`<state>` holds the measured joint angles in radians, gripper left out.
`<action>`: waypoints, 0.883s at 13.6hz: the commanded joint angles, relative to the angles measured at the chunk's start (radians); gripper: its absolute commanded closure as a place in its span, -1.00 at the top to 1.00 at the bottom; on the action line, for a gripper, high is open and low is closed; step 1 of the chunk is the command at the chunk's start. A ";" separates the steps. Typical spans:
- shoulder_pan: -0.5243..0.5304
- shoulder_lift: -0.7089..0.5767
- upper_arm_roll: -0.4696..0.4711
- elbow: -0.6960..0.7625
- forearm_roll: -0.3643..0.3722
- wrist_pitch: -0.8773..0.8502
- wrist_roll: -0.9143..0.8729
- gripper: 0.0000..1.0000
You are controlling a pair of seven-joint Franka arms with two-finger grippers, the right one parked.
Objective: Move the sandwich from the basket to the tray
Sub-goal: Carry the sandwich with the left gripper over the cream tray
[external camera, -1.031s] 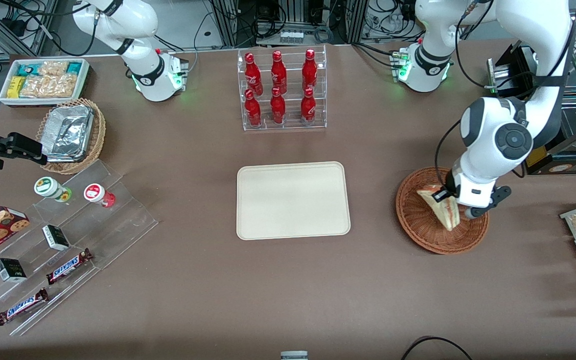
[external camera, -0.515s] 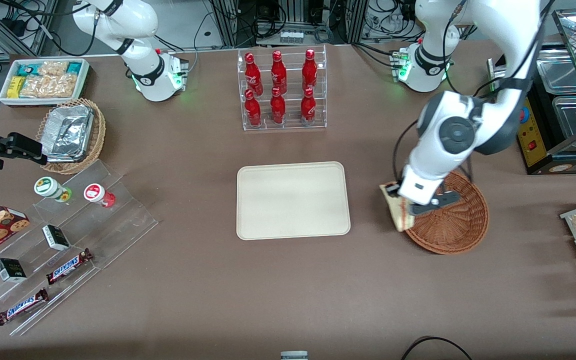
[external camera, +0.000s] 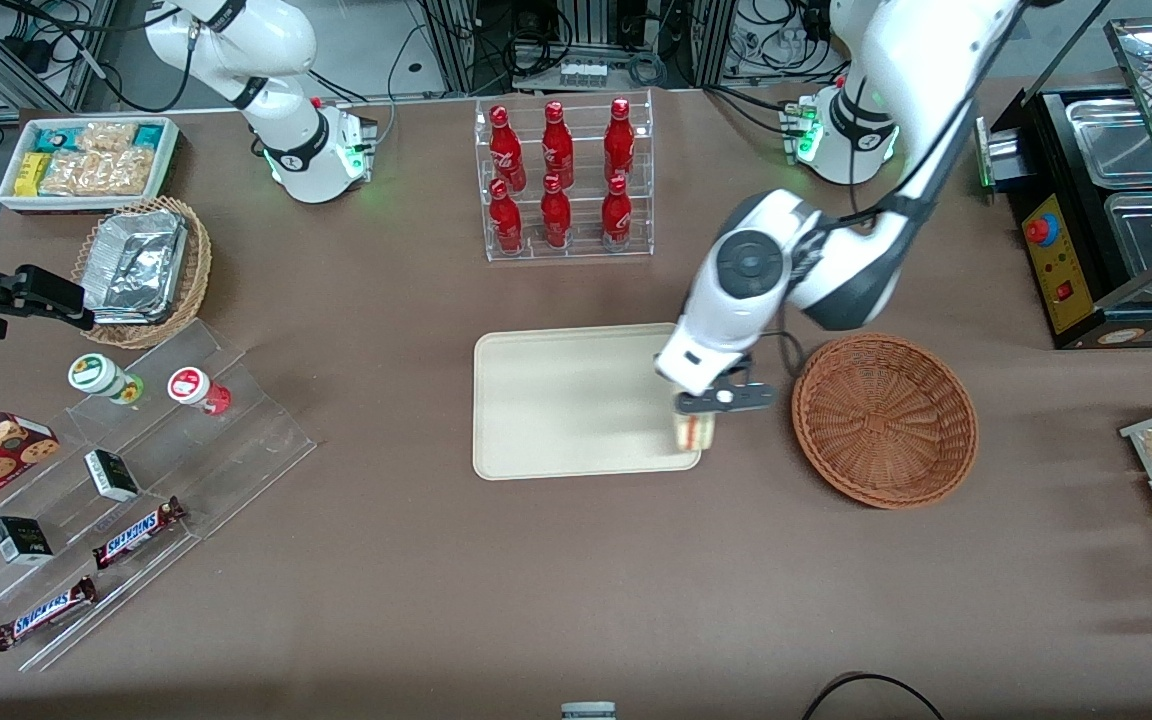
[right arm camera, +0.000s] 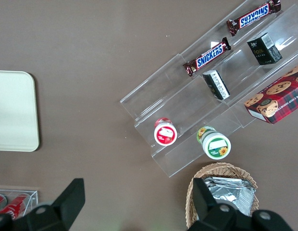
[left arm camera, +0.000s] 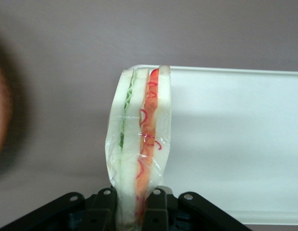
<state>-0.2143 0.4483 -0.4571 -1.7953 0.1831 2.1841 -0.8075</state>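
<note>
Brown tabletop, cream rectangular tray (external camera: pixel 576 400) at centre, round reddish-brown wicker basket (external camera: pixel 884 420) beside it.
You see the left gripper (external camera: pixel 701 418) clamped on the wrapped triangular sandwich wedge (external camera: pixel 694 431), hanging above the tray's corner nearest the basket.

Cream tray (external camera: pixel 576 400), reddish-brown woven basket (external camera: pixel 884 420), red-and-green-layered, seemingly film-wrapped sandwich (left arm camera: pixel 139 149)
</note>
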 commanded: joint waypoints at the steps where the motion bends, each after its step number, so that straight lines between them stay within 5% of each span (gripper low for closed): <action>1: -0.077 0.124 0.003 0.157 0.062 -0.055 -0.067 -1.00; 12: -0.269 0.374 0.009 0.438 0.156 -0.147 -0.255 -1.00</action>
<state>-0.4493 0.7733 -0.4562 -1.4289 0.3014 2.0699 -1.0236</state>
